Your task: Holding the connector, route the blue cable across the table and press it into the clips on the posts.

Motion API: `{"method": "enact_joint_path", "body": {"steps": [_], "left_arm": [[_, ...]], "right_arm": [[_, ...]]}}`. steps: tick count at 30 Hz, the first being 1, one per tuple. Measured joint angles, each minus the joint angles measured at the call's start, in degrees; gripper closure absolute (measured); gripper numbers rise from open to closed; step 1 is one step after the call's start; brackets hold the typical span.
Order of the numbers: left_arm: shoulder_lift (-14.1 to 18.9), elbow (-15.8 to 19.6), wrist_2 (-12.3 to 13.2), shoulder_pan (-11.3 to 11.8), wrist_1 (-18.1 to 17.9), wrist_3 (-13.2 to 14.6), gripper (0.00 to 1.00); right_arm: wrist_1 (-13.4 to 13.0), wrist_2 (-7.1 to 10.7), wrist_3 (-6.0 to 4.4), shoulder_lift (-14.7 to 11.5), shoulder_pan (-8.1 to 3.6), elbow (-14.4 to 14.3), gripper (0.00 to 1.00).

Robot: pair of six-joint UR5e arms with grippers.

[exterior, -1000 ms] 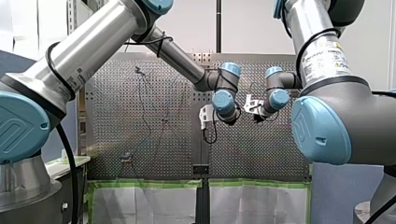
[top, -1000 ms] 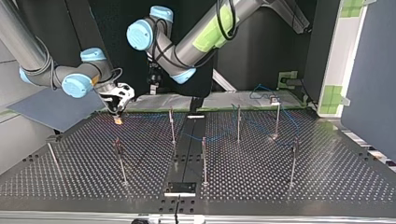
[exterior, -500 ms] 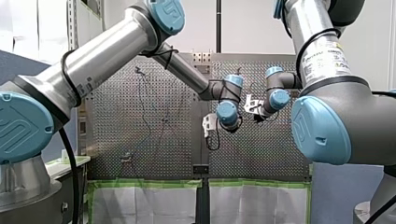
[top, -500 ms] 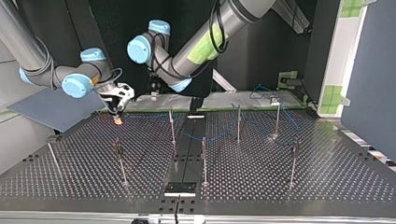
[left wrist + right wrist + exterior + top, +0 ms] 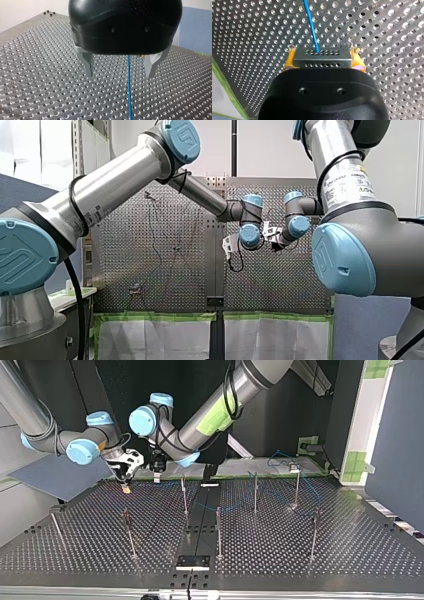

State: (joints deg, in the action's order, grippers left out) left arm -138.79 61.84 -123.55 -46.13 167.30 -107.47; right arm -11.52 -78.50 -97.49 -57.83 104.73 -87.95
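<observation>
My right gripper [image 5: 322,55] has its yellow pads [image 5: 288,62] shut on a grey connector block [image 5: 322,62] with rows of small holes, low over the perforated table. The blue cable [image 5: 311,25] leaves the connector's front and runs away over the table. In the top view my right gripper [image 5: 127,486] is at the far left and the cable [image 5: 235,506] trails to the right past the posts. My left gripper [image 5: 119,72] hangs open just beside it, metal fingers [image 5: 87,63] wide apart, with the cable [image 5: 129,85] passing under the gap, untouched.
Several thin upright posts stand on the table [image 5: 350,550]: one [image 5: 184,495] nearest the grippers, others [image 5: 218,532] [image 5: 255,492] further right in the top view. A small black plate [image 5: 193,561] lies at the near edge. Green-taped sheets [image 5: 160,335] border the table.
My left arm has swung toward my right gripper, leftward in the top view, and its gripper has come lower. My right gripper has held still with the connector.
</observation>
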Motion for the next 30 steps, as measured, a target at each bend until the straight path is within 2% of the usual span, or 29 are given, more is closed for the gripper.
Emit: {"method": "enact_joint_path", "body": {"steps": [10,15,24,30], "left_arm": [[-4.2,-2.2,1.1,1.0,0.8,-0.1,0.00],[-6.1,-3.6,1.1,1.8,-0.5,-0.6,0.00],[-6.4,-7.8,-0.8,1.5,1.1,-0.8,0.00],[-6.4,-6.4,-1.6,0.7,0.5,-0.9,0.00]], "right_arm": [[0.0,-0.01,0.00,0.0,-0.01,0.0,1.00],[0.0,0.00,0.00,0.0,-0.01,0.0,1.00],[0.0,0.00,0.00,0.0,-0.08,0.0,1.00],[-0.1,-0.07,0.00,0.0,-0.35,0.0,1.00]]}}
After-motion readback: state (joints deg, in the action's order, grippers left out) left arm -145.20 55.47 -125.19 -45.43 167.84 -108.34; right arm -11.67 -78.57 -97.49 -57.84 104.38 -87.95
